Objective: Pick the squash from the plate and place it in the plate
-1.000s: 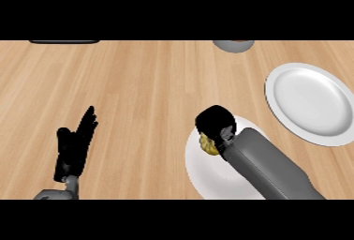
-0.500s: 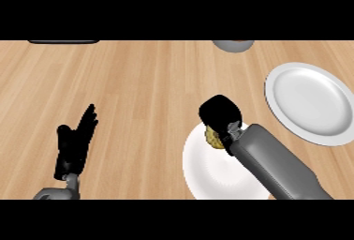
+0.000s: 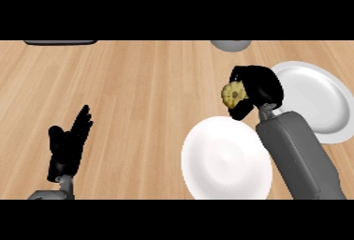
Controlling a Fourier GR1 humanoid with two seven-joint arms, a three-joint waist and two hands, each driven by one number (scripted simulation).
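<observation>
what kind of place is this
Likely a kitchen counter: a wood-grain countertop, two white plates, one near and one at the right, and a yellow squash held in the right hand.

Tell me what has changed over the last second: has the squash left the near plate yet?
Yes. The right hand, curled round the squash throughout, has carried it away from the robot and rightward, off the near plate. The squash now shows past that plate's far rim, just left of the far plate. Both plates stayed put, and the left hand remains resting open at lower left.
</observation>
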